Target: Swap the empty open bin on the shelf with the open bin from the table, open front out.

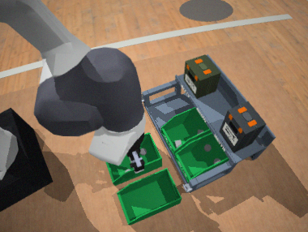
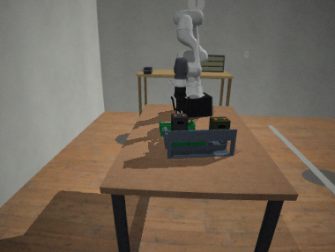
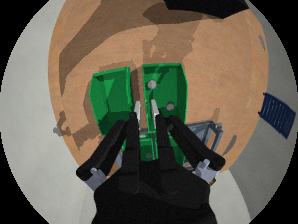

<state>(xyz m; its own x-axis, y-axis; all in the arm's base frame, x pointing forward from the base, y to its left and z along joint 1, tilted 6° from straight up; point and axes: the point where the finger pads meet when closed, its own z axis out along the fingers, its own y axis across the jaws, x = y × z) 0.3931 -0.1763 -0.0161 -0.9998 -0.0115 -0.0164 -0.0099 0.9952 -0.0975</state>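
The green bin with parts (image 1: pixel 135 160) stands on the table, left of the grey shelf (image 1: pixel 211 130). The empty green bin (image 1: pixel 148 195) stands on its base on the table just in front of it. The shelf's place nearest the arm (image 1: pixel 166 107) holds no bin. My gripper (image 1: pixel 138 164) is over the bin with parts. In the wrist view its fingertips stand a narrow gap apart, either side of that bin's (image 3: pixel 162 90) side wall next to the empty bin (image 3: pixel 109 99). I cannot tell whether they touch the wall.
Two more green bins (image 1: pixel 184 127) (image 1: pixel 203 156) sit on the shelf, open fronts out. Two dark boxes with orange marks (image 1: pixel 202 75) (image 1: pixel 242 126) stand on the shelf's upper board. The black robot base (image 1: pixel 20 158) is at the left.
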